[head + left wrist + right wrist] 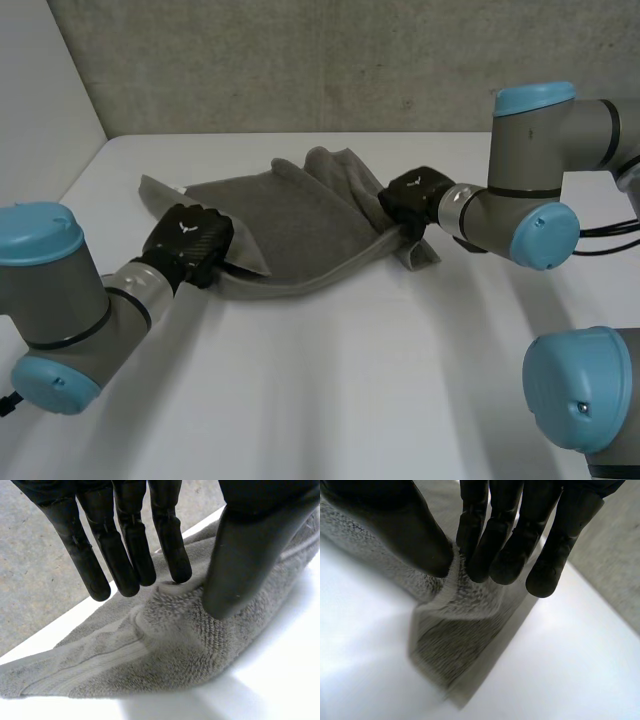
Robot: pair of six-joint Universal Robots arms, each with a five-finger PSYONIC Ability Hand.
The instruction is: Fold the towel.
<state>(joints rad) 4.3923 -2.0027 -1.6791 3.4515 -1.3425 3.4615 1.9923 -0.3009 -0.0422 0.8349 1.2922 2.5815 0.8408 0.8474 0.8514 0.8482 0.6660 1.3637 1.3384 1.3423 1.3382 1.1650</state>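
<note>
The grey towel lies bunched across the far middle of the white table. My left hand pinches its near left edge between thumb and straight fingers. My right hand pinches the right end, with a corner drooping below it. The back of each hand carries a small white emblem that I cannot read.

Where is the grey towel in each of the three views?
Head view: the towel lies between the left robot hand and the right robot hand.
Left wrist view: towel pinched at the left robot hand's fingertips.
Right wrist view: towel hanging, pinched at the right robot hand's fingertips.
Shared landmark: the white table.
</note>
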